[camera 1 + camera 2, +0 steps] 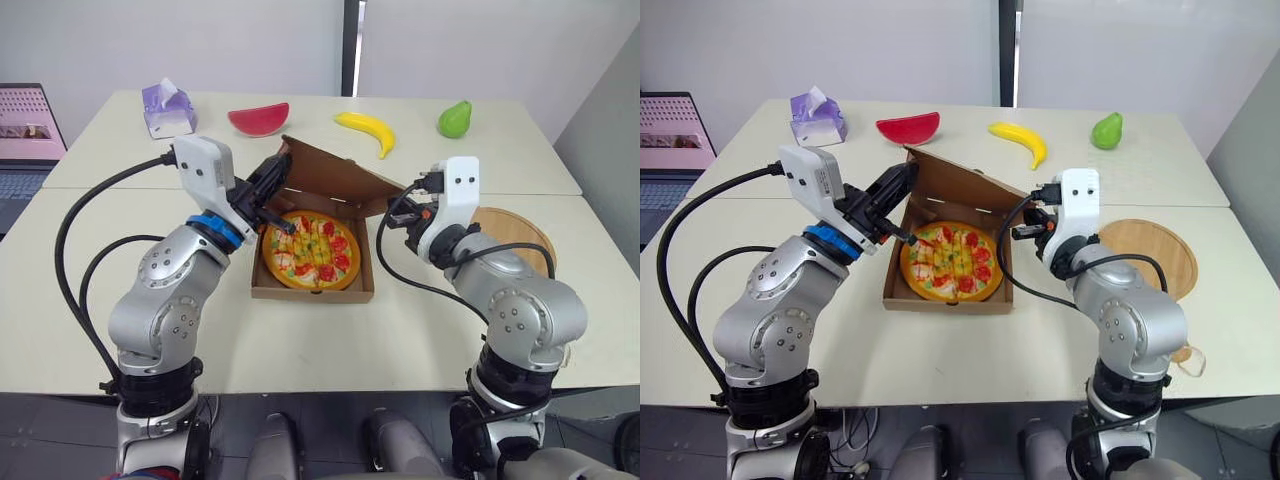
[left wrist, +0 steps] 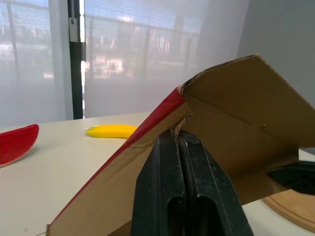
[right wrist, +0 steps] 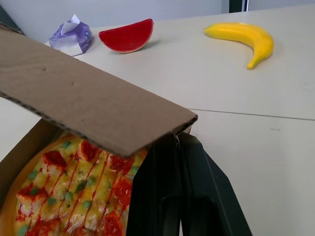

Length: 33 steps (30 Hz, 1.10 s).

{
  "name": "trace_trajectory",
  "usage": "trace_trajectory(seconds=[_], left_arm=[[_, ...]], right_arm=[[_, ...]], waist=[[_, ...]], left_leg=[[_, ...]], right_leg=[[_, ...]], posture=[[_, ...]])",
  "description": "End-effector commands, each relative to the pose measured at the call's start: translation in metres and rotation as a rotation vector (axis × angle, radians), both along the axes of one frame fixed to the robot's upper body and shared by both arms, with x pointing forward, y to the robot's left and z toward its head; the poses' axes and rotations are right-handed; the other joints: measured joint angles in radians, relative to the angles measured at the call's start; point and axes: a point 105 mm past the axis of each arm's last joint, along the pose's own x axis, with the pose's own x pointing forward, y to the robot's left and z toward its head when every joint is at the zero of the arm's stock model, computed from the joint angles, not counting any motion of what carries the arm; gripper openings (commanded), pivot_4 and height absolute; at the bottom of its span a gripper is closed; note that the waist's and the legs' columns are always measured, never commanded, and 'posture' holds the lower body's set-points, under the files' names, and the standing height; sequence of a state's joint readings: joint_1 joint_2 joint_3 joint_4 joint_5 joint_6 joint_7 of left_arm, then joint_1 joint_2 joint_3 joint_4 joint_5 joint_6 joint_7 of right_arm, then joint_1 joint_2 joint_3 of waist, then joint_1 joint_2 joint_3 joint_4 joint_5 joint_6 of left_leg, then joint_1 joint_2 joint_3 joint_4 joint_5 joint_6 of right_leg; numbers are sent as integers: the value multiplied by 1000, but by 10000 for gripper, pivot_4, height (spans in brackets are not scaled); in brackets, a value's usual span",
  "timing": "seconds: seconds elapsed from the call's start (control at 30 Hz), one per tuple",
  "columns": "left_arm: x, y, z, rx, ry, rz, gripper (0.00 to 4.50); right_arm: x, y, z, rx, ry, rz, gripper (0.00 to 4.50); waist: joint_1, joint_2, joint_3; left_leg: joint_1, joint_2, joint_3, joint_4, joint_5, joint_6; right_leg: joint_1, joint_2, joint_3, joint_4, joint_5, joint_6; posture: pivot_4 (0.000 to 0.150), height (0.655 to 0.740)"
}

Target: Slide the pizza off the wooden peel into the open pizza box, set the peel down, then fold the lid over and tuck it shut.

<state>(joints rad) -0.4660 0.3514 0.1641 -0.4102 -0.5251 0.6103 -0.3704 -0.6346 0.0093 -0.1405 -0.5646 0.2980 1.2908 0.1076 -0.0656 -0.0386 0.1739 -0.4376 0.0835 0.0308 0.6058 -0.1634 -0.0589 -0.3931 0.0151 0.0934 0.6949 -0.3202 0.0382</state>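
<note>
one pizza (image 1: 312,250), one pizza box (image 1: 330,178), one wooden peel (image 1: 520,230), one banana (image 1: 367,131), one watermelon slice (image 1: 258,120), one pear (image 1: 454,119), one tissue pack (image 1: 167,110), one laptop (image 1: 25,135).

The pizza box (image 1: 312,290) is seen in plain brown cardboard. Its lid (image 1: 330,175) is brown on the inside, and red is shown on its outer face. Inside the box, the pizza (image 1: 312,250) is coloured yellow-orange, streaked with pale yellow and dotted with red and green pieces. Right of the box, the peel (image 1: 515,228) is of light tan wood. Behind the box are set a red watermelon slice (image 1: 258,120), a yellow banana (image 1: 366,131), a green pear (image 1: 455,119) and a purple tissue box (image 1: 167,110) with a white tissue. The table (image 1: 300,350) is cream. The left gripper (image 2: 178,140) and right gripper (image 3: 176,140) are black-fingered.
</note>
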Motion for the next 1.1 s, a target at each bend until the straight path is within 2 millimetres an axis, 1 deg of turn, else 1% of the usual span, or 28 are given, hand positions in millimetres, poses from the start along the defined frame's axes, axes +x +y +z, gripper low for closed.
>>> trace_trajectory(seconds=[0.03,0.13,0.23,0.37,0.43,0.57,0.93,1.03,1.1], left_arm=[[4,-5,-4,37,18,-54,0],[13,8,-9,62,57,-50,0],[17,15,-13,33,111,-72,0],[18,13,-12,0,147,-120,0],[20,13,-9,-10,149,-135,0],[28,19,5,-33,145,-145,0],[42,33,28,-91,278,-334,0],[47,36,31,-79,281,-347,0],[53,38,32,-48,263,-321,0]], right_arm=[[5,17,19,2,-70,69,513],[18,18,27,-16,-93,52,513],[28,17,35,-31,-122,45,513],[34,17,39,-51,-139,53,513],[34,18,37,-55,-138,59,513],[37,19,35,-60,-140,56,513],[54,14,45,-67,-166,28,513],[58,14,47,-69,-167,26,513],[61,13,48,-74,-170,21,513]], waist=[[2,0,0],[9,0,0],[14,0,0],[24,0,0],[28,0,0],[29,0,0],[26,0,0],[24,0,0],[24,0,0]], left_leg=[[0,0,0,0,0,0],[0,0,0,0,0,0],[0,0,0,0,0,0],[-1,0,0,-1,0,0],[-1,0,0,-1,0,0],[-1,0,0,-1,0,0],[-1,0,0,-3,0,0],[-1,0,0,-4,0,0],[-1,0,0,-6,0,0]], right_leg=[[0,0,0,0,0,0],[0,0,0,-1,0,0],[1,-1,0,-2,0,0],[2,-1,-2,-5,1,-2],[2,-1,-3,-6,2,-2],[2,-1,-3,-6,2,-2],[1,-1,-3,-7,2,-2],[0,-1,-3,-7,2,-2],[-1,-1,-2,-7,2,-2]], posture=[[1500,7400],[1500,7400],[1500,7400],[1500,7400],[1500,7400],[1500,7400],[1500,7400],[1500,7400],[1500,7400]])
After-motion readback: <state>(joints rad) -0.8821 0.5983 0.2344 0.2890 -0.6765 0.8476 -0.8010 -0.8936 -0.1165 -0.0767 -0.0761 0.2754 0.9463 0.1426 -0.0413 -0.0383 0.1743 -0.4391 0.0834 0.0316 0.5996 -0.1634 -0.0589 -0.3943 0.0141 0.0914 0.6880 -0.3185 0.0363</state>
